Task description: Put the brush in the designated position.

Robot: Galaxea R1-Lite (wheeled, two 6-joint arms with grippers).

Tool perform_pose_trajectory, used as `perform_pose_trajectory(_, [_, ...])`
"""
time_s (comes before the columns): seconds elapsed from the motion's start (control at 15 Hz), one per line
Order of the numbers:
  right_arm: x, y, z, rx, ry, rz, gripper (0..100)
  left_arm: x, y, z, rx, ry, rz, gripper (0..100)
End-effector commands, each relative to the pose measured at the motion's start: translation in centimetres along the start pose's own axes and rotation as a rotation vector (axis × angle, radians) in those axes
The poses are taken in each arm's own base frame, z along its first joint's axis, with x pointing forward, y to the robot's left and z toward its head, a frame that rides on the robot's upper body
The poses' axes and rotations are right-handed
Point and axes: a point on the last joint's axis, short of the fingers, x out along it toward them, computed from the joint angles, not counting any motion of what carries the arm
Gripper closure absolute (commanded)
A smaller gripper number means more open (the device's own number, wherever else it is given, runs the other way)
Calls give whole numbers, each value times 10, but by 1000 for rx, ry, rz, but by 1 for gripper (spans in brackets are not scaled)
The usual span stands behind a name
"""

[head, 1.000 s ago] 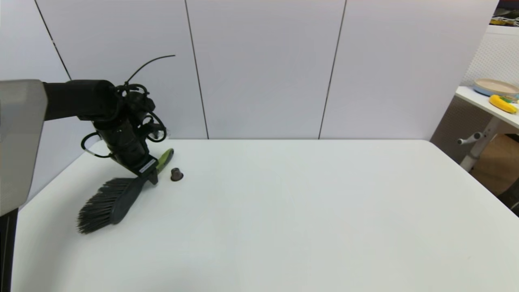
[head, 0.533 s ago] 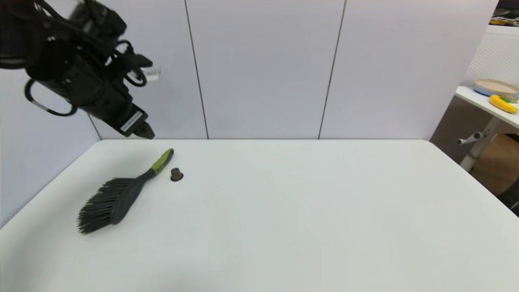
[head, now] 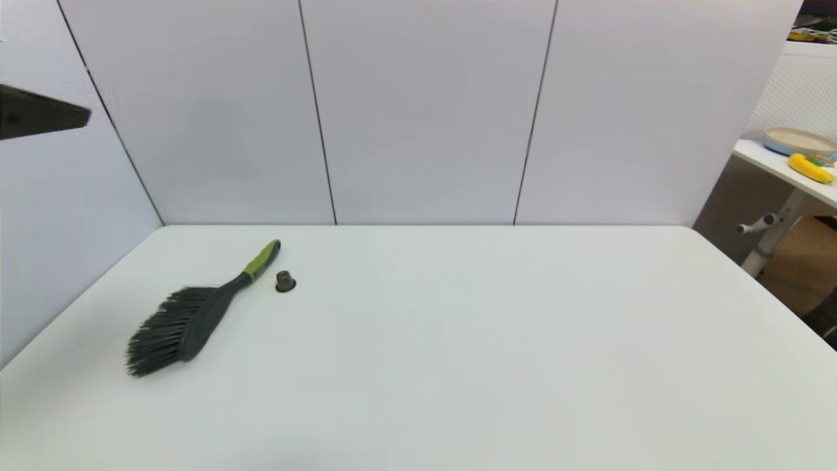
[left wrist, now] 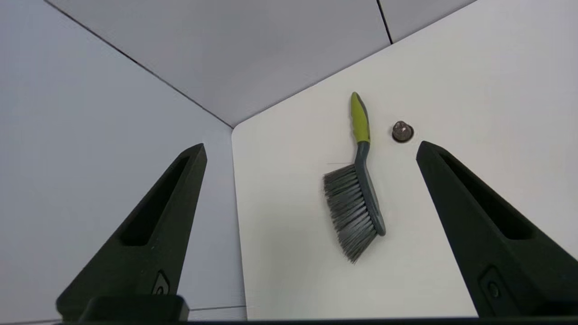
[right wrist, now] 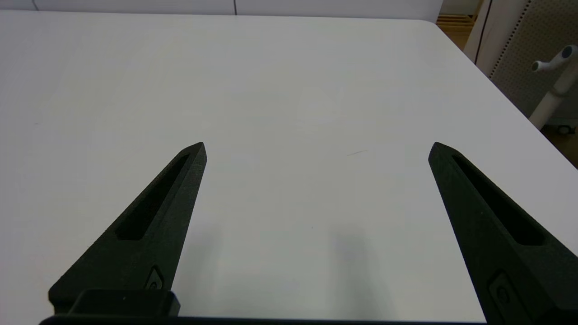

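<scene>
The brush (head: 196,311) lies flat on the white table (head: 458,340) near its far left corner, lime-green handle toward the back wall, dark bristles toward the front left. The left wrist view also shows the brush (left wrist: 359,180), far below. My left gripper (left wrist: 311,151) is open and empty, raised high above the table's left edge; only a dark sliver of the left arm (head: 39,112) shows at the head view's left border. My right gripper (right wrist: 316,149) is open and empty, low over bare table; it is outside the head view.
A small brown cap-like object (head: 284,281) stands just right of the brush handle, also seen as the brown cap (left wrist: 402,131) from the left wrist. Grey wall panels close the back and left. A side table with a plate (head: 799,140) and a banana (head: 811,167) stands at far right.
The left gripper, which was down on the brush handle a second ago, has let go and risen up and to the left, nearly out of the head view. The brush has stayed put.
</scene>
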Motion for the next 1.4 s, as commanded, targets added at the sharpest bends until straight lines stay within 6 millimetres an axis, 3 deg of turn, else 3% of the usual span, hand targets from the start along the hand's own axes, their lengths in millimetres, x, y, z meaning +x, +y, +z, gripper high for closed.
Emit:
perform_pose_trajectory(0.07, [0,0,0,-1,3,0,0,-72,-8,-96,-127,-125,47,0])
perform_pose_trajectory(0.27, [0,0,0,-1,3,0,0,-64,-53,-167,-264,-201,-15,0])
perform_pose_trajectory(0.53, [0,0,0,-1,3,0,0,-45,-109,-254,-296,-218,6,0])
perform_pose_trajectory(0.8, [0,0,0,-1,3,0,0,-27,-144,-310,-342,-216,28,0])
perform_pose_trajectory(0.87, [0,0,0,-1,3,0,0,-25,-150,-319,-356,-240,40,0])
perform_pose_trajectory(1.4, [0,0,0,-1,3,0,0,-28,-151,-321,-510,-308,62,0])
